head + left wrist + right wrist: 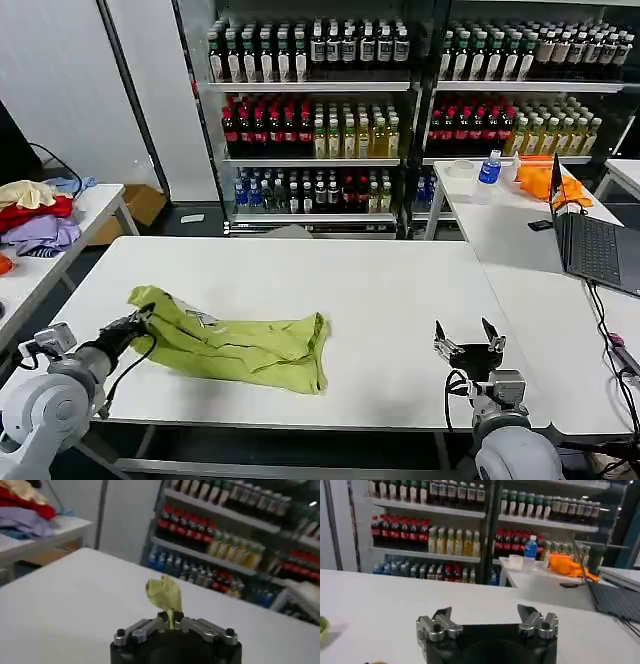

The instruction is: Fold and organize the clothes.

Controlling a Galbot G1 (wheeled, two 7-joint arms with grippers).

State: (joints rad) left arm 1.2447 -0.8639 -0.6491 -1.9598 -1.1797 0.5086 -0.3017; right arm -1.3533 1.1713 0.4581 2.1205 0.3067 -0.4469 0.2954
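T-shirt (240, 345) in lime cotton lies crumpled and soft across the near-left part of my white tabletop (380, 290), bunched into a long wrinkled heap with a bit of white print peeking out near its left end; I can't read any of it. My left pincer (138, 322) is at that left end, clamped tight on a corner of the fabric — on the wrist camera a little twisted tuft of the T-shirt (165, 595) pokes up between the closed metal fingers (145, 627). My right pincer (470, 350) hovers over the near-right of the tabletop, well apart from the shirt, black fingers spread wide and holding nothing. Behind the tabletop, shelves of bottles (310, 125), labels too small to read. A laptop (595, 250) sits open on the right side.
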